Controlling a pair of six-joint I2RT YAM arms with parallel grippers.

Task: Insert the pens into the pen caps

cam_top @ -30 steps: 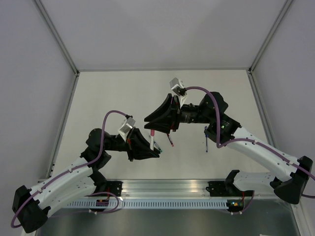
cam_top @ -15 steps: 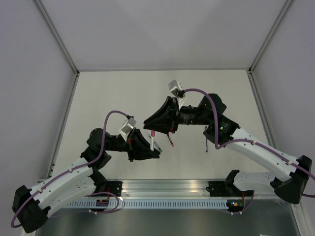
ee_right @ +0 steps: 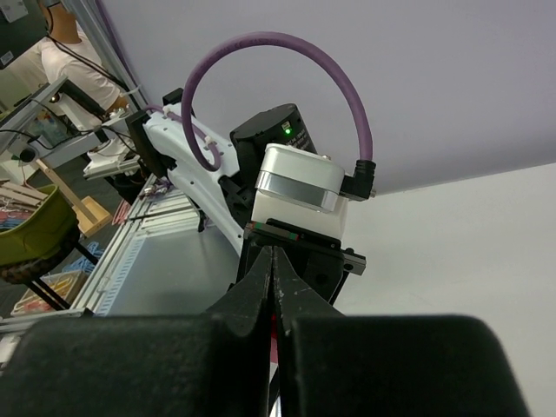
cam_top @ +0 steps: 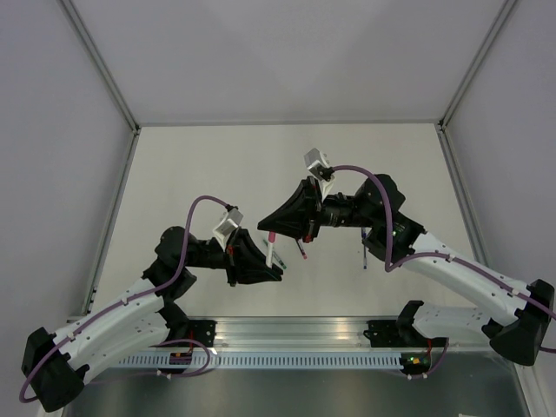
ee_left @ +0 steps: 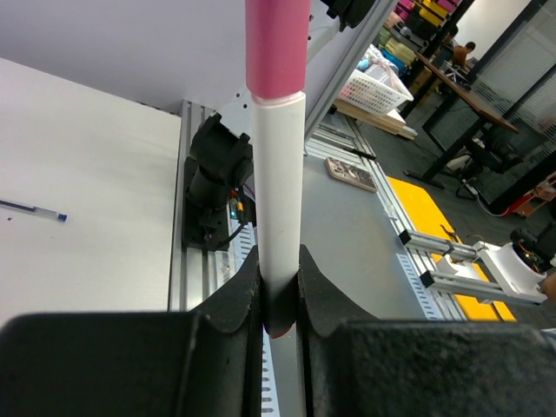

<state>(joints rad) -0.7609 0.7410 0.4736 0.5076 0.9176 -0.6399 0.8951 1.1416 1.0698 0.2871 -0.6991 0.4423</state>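
Holding white pen (ee_left: 278, 217) in left hand (ee_left: 278, 300): fingers clamped on shaft, pink-red end pointing away from hand, pen lifted off bench (cam_top: 200, 174). Right hand (ee_right: 273, 269) clenched, fingers pressed together, tips right at white pen's pink-red end in top view. Thin red sliver shows between right fingers in wrist view; can't tell what it is. Dark red pen (cam_top: 301, 250) lies on bench just right of white pen. Blue pen (cam_top: 364, 254) lies on bench further right of white pen, well apart.
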